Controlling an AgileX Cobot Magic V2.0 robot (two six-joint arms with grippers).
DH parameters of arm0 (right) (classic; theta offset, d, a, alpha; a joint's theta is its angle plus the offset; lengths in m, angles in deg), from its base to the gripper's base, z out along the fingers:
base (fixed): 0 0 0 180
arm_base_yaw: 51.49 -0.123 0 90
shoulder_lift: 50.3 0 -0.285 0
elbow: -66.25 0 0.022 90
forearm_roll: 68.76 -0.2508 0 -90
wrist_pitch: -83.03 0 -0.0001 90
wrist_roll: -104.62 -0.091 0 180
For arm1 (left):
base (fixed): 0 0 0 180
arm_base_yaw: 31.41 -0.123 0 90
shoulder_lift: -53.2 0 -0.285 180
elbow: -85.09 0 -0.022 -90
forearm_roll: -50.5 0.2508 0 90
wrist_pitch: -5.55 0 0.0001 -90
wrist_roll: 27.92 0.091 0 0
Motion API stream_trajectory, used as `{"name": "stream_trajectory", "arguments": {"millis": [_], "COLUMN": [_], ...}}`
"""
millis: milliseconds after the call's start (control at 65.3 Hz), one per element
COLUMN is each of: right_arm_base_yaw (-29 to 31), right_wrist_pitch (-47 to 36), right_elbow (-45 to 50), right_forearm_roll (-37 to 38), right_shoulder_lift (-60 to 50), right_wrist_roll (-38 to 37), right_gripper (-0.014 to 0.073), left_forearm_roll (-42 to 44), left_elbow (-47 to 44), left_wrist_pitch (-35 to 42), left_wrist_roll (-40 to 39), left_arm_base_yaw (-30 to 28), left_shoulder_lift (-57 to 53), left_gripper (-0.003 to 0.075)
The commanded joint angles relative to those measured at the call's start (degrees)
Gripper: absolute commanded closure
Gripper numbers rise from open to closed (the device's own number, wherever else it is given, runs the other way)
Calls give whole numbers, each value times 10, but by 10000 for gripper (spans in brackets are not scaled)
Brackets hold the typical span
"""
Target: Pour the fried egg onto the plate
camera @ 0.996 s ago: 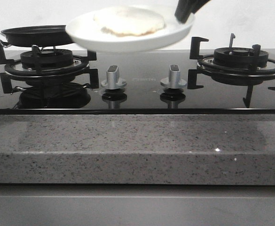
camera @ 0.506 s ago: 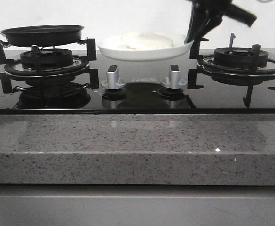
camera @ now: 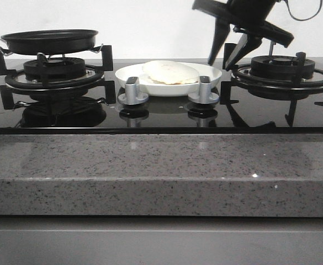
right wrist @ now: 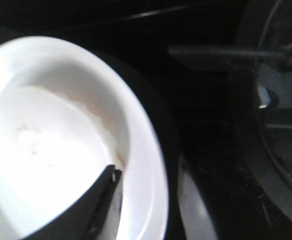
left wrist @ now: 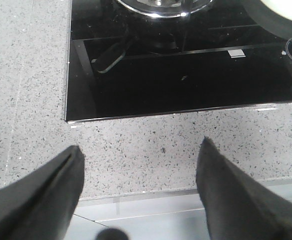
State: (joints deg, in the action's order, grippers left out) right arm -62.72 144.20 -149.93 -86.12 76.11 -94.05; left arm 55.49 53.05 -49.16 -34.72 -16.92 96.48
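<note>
The white plate (camera: pixel 212 74) sits on the black stove glass between the two burners, behind the two knobs. The fried egg (camera: pixel 169 72) lies on it as a pale disc; no yolk shows. My right gripper (camera: pixel 220 63) hangs just above the plate's right rim, its jaws apart. In the right wrist view the right gripper (right wrist: pixel 146 167) has one finger over the plate's inside and one outside the rim (right wrist: pixel 145 150), with the egg (right wrist: pixel 41 145) beside it. My left gripper (left wrist: pixel 141 145) is open and empty over the speckled counter's front edge.
The black frying pan (camera: pixel 49 40) rests on the left burner (camera: pixel 53 74). The right burner (camera: pixel 282 72) with its raised grate stands close beside my right gripper. Two silver knobs (camera: pixel 133 91) stand in front of the plate. The granite counter (camera: pixel 161 165) runs along the front.
The plate with the egg came down from beside the pan and rightwards onto the stove glass. The right gripper's jaws have spread apart at the rim.
</note>
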Motion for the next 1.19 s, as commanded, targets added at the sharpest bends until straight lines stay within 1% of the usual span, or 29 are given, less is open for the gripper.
{"name": "stream_trajectory", "arguments": {"millis": [0,92,230,306,368,429,475,567,705,904,1026,1042,1180], "right_arm_base_yaw": [1,1,1,-2,-7,-15,-22,-33,-35,-35,-35,-35,-35], "right_wrist_pitch": [-8,-2,20,43,47,38,25,-11,-51,-80,-80,-80,-82], "right_elbow": [-38,-47,-47,-43,-25,16,54,134,256,407,486,507,582], "right_forearm_roll": [-19,-19,-11,13,48,89,102,102,97,97,97,97,97], "right_shoulder_lift": [-42,-63,-108,-137,-167,-203,-236,-310,-421,-572,-661,-678,-753], "right_wrist_roll": [1,12,60,67,68,71,78,117,153,196,202,202,202], "right_gripper": [245,246,246,246,246,246,246,246,246,246,246,246,246], "left_forearm_roll": [5,5,5,5,5,5,5,5,5,5,5,5,5], "left_elbow": [15,15,15,15,15,15,15,15,15,15,15,15,15], "left_wrist_pitch": [37,37,37,37,37,37,37,37,37,37,37,37,37], "left_wrist_roll": [-6,-6,-6,-6,-6,-6,-6,-6,-6,-6,-6,-6,-6], "left_arm_base_yaw": [3,3,3,3,3,3,3,3,3,3,3,3,3], "left_shoulder_lift": [0,0,0,0,0,0,0,0,0,0,0,0,0], "left_gripper": [250,250,251,251,251,251,251,251,251,251,251,251,251]}}
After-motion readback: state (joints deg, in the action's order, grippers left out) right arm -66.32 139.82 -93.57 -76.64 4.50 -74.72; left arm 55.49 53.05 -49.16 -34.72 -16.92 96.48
